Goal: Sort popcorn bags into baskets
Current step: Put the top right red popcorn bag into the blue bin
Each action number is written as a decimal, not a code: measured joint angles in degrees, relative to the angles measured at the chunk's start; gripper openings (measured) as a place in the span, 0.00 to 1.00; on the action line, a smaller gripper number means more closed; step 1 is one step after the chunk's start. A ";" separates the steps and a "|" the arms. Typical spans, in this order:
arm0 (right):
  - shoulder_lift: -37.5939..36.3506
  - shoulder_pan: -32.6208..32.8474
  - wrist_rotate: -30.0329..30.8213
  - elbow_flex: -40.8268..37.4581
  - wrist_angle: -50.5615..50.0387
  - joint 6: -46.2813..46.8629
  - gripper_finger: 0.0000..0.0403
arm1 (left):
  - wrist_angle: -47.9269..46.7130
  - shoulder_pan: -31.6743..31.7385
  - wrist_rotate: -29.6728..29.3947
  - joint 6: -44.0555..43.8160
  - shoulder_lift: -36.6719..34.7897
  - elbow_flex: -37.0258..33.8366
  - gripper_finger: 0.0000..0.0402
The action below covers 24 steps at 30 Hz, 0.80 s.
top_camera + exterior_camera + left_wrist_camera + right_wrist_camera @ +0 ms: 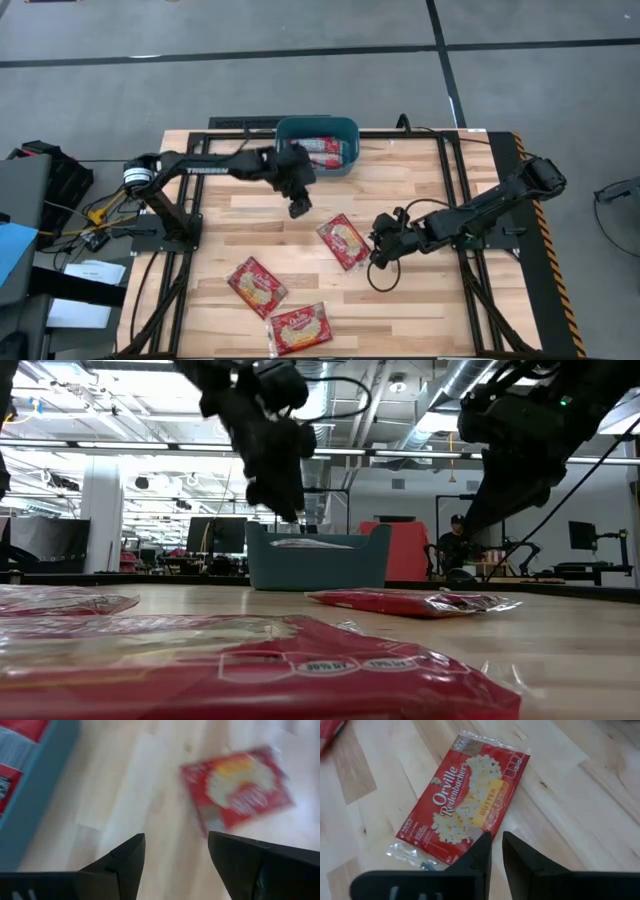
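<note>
The teal basket [316, 143] stands at the table's far edge with red popcorn bags [322, 151] lying inside it; it also shows in the low view [318, 557]. Three red bags lie flat on the wood: one in the middle [344, 241], two near the near edge [257, 285] [299, 326]. My left gripper [299, 207] [176, 851] hangs open and empty above the table, just near of the basket. My right gripper [378, 255] [496, 842] hovers by the middle bag's [465, 802] right edge, fingers nearly closed with only a narrow slit between them, holding nothing.
Bare wood lies between the basket and the middle bag. A black cable loops from the wrist of my right gripper [382, 278], above the table. In the low view a person [455, 545] sits in the room behind the table.
</note>
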 joint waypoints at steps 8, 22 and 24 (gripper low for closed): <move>0.00 -0.09 0.31 -1.53 1.91 0.16 0.13 | 20.64 -2.35 -5.51 -7.10 3.64 -10.06 0.51; 13.71 0.61 -1.87 -1.44 12.49 0.20 0.05 | 26.25 -4.70 2.33 -11.02 14.04 -9.51 0.51; 15.55 0.18 -1.84 -1.13 12.49 0.16 0.05 | 26.56 -4.71 4.14 -10.98 14.40 -9.51 0.51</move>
